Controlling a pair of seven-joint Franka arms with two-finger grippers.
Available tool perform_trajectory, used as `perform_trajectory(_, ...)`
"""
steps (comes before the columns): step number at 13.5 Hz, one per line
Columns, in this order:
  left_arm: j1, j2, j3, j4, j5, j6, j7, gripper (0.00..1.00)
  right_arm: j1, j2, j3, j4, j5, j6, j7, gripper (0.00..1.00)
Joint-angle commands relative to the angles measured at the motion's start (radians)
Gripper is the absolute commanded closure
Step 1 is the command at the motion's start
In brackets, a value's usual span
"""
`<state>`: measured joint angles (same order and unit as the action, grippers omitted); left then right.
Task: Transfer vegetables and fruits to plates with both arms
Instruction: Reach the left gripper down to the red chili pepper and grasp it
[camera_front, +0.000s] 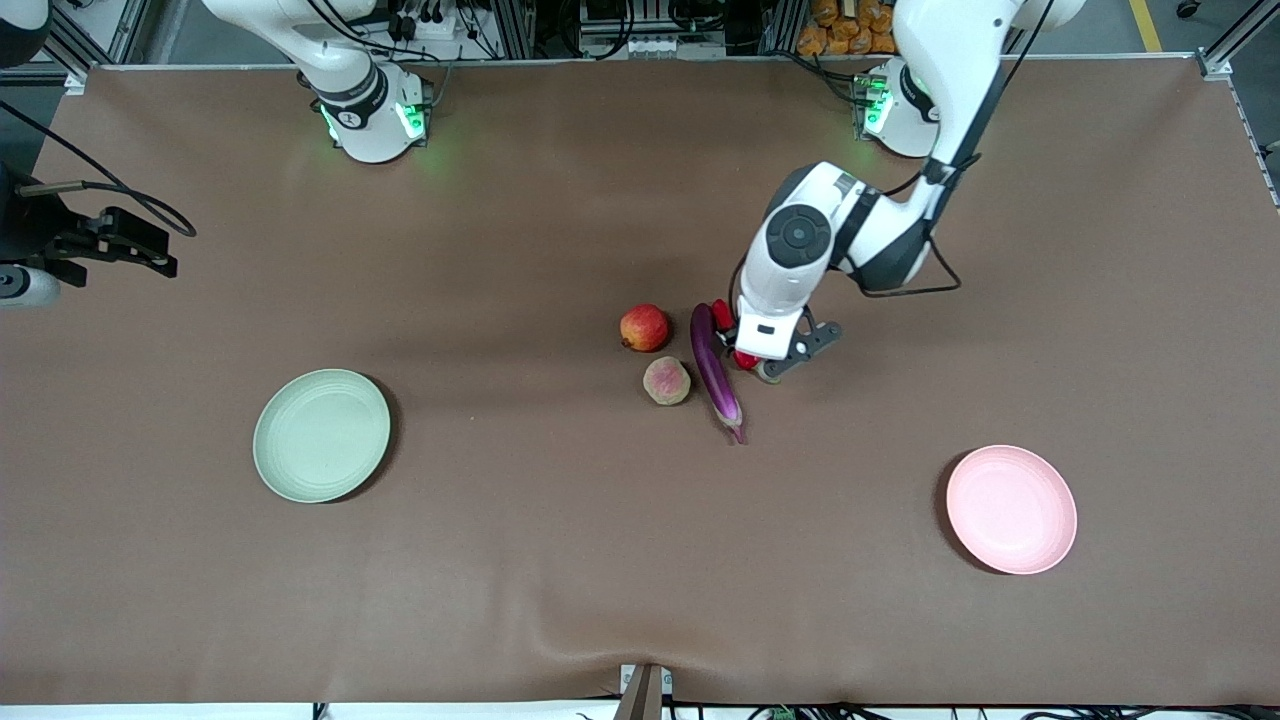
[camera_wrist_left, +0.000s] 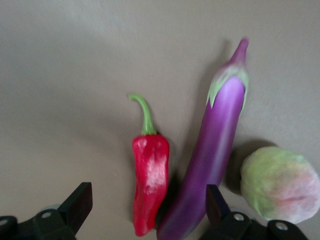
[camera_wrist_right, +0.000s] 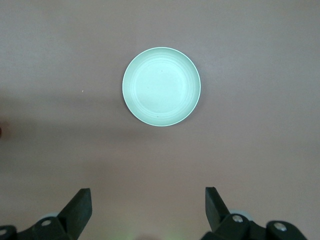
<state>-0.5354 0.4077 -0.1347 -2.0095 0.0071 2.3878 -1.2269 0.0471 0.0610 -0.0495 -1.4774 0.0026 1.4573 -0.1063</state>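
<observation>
At the middle of the brown table, the left gripper is hanging low over the red chili pepper, its two fingers standing wide apart with nothing between them. In the left wrist view the fingers are straddling both the pepper and the lower half of the purple eggplant, neither of which they are touching. The pepper is lying just beside the eggplant, on the side toward the left arm's end of the table, its thin green stem curling away from the body. The eggplant is stretching lengthwise toward the table's near edge, stem end nearest the front camera. Just beside it, toward the right arm's end, the pale pink-and-green peach is sitting close to the eggplant's middle, with the red-orange pomegranate near the peach and a little farther from the front camera. The green plate is resting well apart from the produce toward the right arm's end of the table, the pink plate toward the left arm's end and closer to the near edge; both are holding nothing. The right gripper is waiting high above the table, fingers spread and gripping nothing, its wrist camera looking down on the green plate.
</observation>
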Motion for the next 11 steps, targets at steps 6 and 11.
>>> perform_trajectory(6, -0.023, 0.04, 0.007, -0.117, 0.005, 0.186, -0.042, 0.0, 0.016, 0.005, -0.003, 0.012, -0.021, -0.012, 0.0, 0.0)
perform_trajectory(11, -0.02, 0.088, 0.009, -0.114, 0.005, 0.249, -0.042, 0.04, 0.016, 0.005, -0.003, 0.011, -0.021, -0.012, 0.0, 0.0)
